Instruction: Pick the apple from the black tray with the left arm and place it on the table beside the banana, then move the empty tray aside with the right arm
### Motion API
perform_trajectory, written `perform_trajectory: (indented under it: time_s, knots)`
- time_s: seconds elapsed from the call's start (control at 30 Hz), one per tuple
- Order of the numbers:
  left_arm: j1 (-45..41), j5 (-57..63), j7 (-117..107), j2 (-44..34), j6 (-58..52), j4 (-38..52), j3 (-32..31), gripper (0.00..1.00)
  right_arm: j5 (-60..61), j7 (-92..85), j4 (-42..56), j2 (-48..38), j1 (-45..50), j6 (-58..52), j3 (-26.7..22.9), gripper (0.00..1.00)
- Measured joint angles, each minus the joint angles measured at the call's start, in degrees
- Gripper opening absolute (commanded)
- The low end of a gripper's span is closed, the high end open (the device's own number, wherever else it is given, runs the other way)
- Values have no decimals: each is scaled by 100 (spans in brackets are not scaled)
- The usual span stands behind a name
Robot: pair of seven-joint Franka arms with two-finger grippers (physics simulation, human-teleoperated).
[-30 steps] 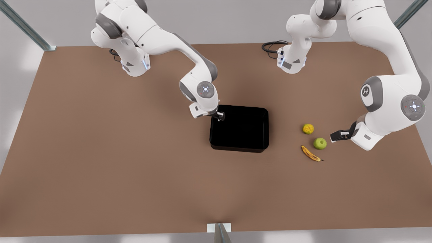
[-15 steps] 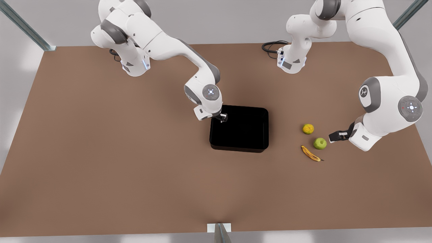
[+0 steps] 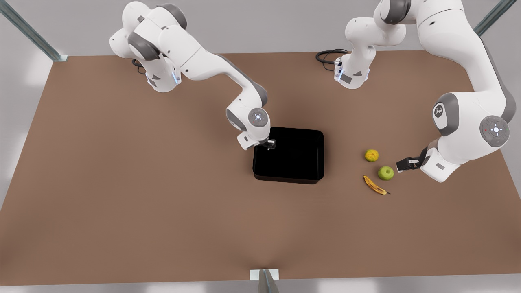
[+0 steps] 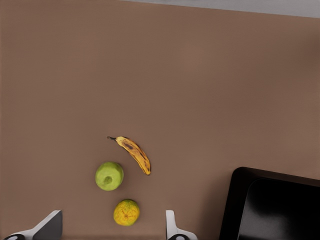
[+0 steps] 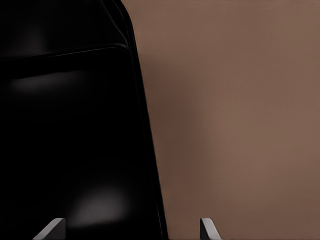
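The apple (image 3: 386, 173) sits on the table (image 3: 122, 195) beside the banana (image 3: 375, 185). The left gripper (image 3: 403, 165) is open nearby. The right gripper (image 3: 270, 144), fingers apart, apparently straddles the black tray (image 3: 289, 156) wall; a shallow bite could slip.

Soft, even light fills the scene. The table (image 3: 122, 183) shows faint shadows (darkest at 12 o'clock of the black tray (image 3: 289, 156)). The shiny tray shows pale glare.
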Motion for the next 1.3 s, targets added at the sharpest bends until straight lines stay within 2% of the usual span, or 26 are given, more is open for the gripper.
perform_trajectory:
  time_s: [0.23, 0.27, 0.3, 0.33, 0.47, 0.6, 0.8, 0.87, 1.13, 1.3]
  knots:
    - [0, 0, -4, 0, 0, 0, 7, 100, -29, -125, -2, 93, -16, 119, -7, 100]
    - [1, 0, -4, 0, 0, 0, 8, 100, -30, -142, -2, 107, -17, 130, -8, 96]
    - [4, 0, -5, 0, 0, 3, 8, 100, -29, -158, -2, 115, -19, 140, -8, 81]
    - [5, 0, -5, 0, 0, 2, 9, 100, -27, -174, -2, 118, -25, 148, -11, 76]
    - [9, 0, -5, 0, 0, 5, 9, 100, -21, -233, 0, 122, -35, 163, -17, 70]
    - [9, 0, -5, 0, 0, 1, 9, 100, -13, -293, -1, 111, -35, 167, -18, 56]
    - [5, 2, -5, 0, -1, 0, 9, 100, 4, -378, 5, 105, -35, 169, -18, 56]
    - [2, 3, -5, 0, -1, 0, 9, 100, 7, -401, 6, 102, -35, 168, -18, 49]
    - [7, 8, -5, 0, -4, 0, 9, 100, 20, -459, 8, -36, -33, 143, 83, 49]
    - [5, 6, -5, 0, -6, 0, 11, 100, 27, -482, 7, -95, -35, 114, 104, 41]
